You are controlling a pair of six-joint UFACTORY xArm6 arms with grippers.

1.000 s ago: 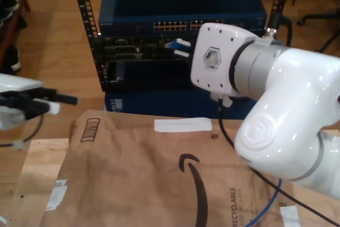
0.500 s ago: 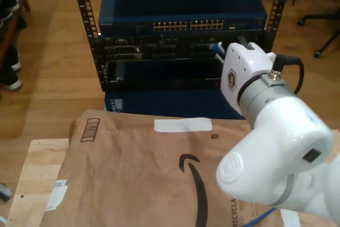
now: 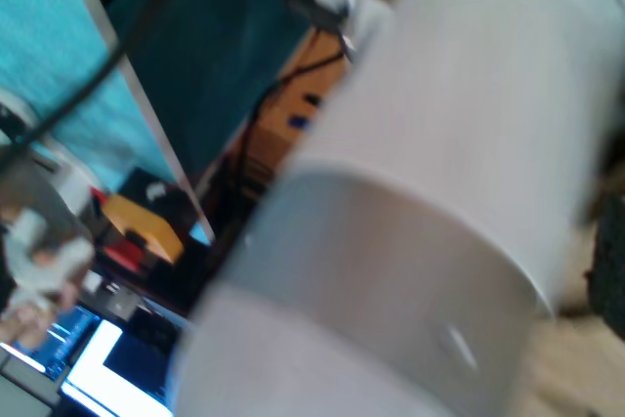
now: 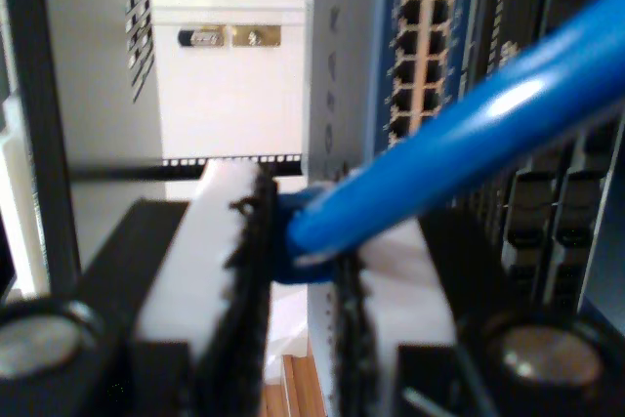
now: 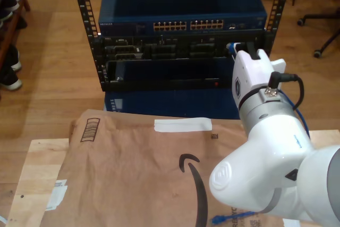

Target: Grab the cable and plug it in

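My second gripper [image 4: 298, 271] has its two white pads [image 4: 210, 241] clamped on the cable [image 4: 459, 144], the bright-blue line pinched between them and running out past the fingertips toward the camera. Just beyond those fingertips stands the blue network switch [image 4: 386, 85], its rows of ports [image 4: 422, 56] facing the pads, with the black rack rail [image 4: 39, 144] off to one side. In the exterior view my second gripper [image 5: 240, 50] sits up at the rack [image 5: 180, 57], tips near the right end of the switch's front as that view shows it, and a loose blue plug end [image 5: 228, 218] of the cable lies well behind the fingers on the brown paper [image 5: 133, 174]. My first gripper: its wrist view is a blur of white arm casing [image 3: 430, 192], so I cannot tell whether those fingers are apart or together.
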